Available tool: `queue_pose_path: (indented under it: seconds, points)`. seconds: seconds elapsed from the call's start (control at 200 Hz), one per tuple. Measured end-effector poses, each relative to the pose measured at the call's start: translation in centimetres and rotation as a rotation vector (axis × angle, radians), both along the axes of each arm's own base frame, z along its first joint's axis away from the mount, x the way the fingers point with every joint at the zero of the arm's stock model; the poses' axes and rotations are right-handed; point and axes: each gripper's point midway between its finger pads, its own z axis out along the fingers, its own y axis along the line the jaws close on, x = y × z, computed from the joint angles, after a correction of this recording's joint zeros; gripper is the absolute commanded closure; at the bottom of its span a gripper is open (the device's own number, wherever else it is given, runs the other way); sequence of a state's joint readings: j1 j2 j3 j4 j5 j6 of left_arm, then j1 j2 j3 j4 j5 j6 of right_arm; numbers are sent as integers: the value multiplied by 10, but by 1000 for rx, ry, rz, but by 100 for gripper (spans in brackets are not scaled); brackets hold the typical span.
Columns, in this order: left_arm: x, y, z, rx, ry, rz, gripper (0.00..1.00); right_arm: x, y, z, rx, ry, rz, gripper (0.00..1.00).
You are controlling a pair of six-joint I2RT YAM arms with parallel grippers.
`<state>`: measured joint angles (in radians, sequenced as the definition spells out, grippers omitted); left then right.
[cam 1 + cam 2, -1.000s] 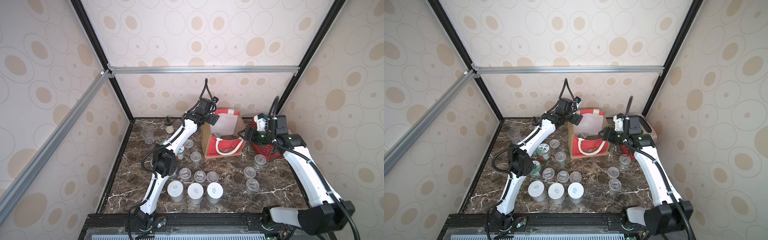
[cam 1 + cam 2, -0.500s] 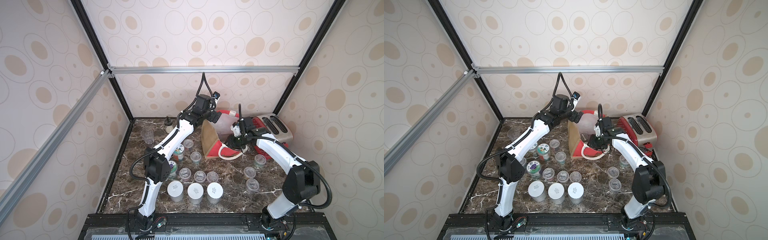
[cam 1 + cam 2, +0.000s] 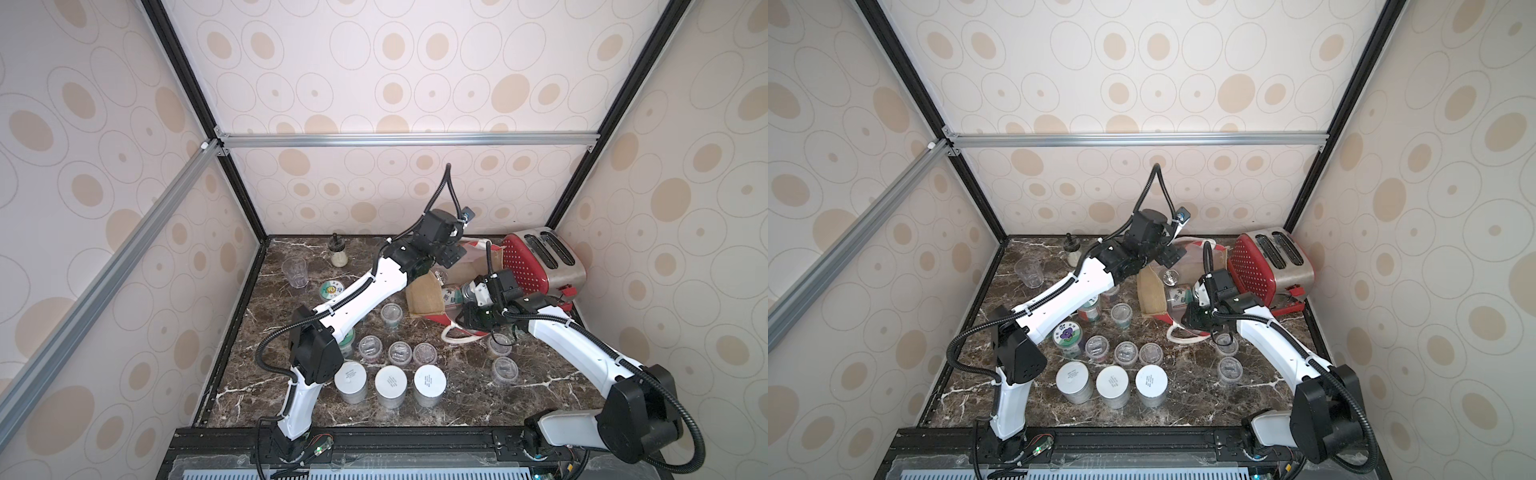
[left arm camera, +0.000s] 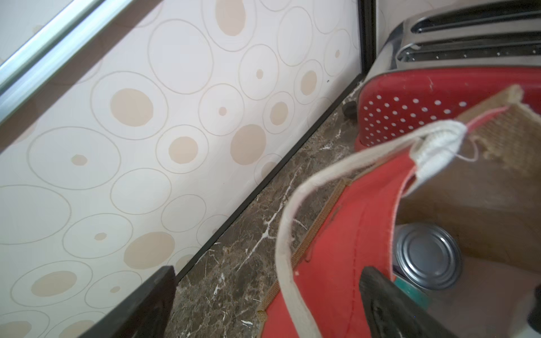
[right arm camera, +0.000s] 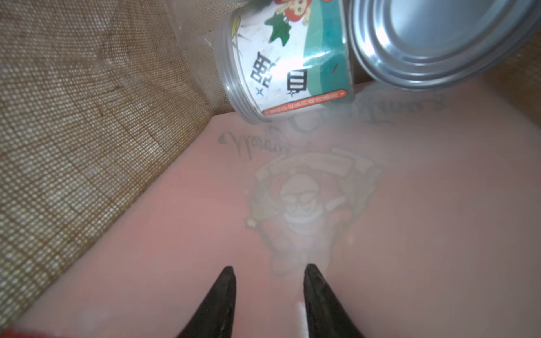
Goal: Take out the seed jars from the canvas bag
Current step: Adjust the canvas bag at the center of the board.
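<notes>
A dark brown marble desk (image 3: pixel 457 399) veined with white forms the floor of a booth. The walls (image 3: pixel 374 62) are papered in cream with tan ovals and thin rings. Black posts (image 3: pixel 232 183) run up the corners and an aluminium bar (image 3: pixel 395 139) crosses the back wall. A red dotted toaster (image 3: pixel 540 257) stands in the far right corner. Just beside it the bag (image 3: pixel 424 295) lies tipped over, with one rope handle (image 3: pixel 457 337) trailing on the marble. The left gripper (image 4: pixel 266 269) is at the bag's rim, its fingers spread wide with the red edge and a handle between them. The right gripper (image 5: pixel 269 269) reaches inside the bag; its tips are a narrow gap apart over the pale lining, with nothing between them. Deeper in, a labelled jar (image 5: pixel 287 67) lies on its side against a round metal end (image 5: pixel 439 38) of something else. Out on the desk, three white-lidded jars (image 3: pixel 390 384) form a row near the front edge and short clear jars (image 3: pixel 400 352) cluster behind them. Two more clear jars (image 3: pixel 505 370) sit toward the right edge, and a flower-lidded jar (image 3: pixel 331 289) stands further back. A shaker (image 3: pixel 338 251) stands by the far edge and a tumbler (image 3: pixel 295 270) near the far left corner.
</notes>
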<state>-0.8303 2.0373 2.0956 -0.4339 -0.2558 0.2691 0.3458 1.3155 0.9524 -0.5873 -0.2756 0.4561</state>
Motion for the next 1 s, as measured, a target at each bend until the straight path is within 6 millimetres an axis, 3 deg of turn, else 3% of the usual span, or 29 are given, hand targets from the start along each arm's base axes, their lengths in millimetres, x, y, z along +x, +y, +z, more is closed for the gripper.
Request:
queue_pose_path:
  seconds: [0.17, 0.415, 0.52, 0.81, 1.0]
  points:
    - [-29, -4, -12, 22, 36, -42, 2, -15, -6, -13, 4, 19, -22, 59]
    - [-67, 11, 31, -54, -2, -79, 2, -26, -10, -21, 10, 34, -45, 59]
    - [-78, 7, 36, -49, -22, -88, 2, -28, -11, -25, 8, 38, -48, 58]
    - [-87, -11, -7, 66, 19, -111, 2, -32, -13, -28, 8, 36, -56, 58]
    - [-98, -8, -6, 53, 26, -142, 2, -33, -14, -31, 5, 39, -58, 58]
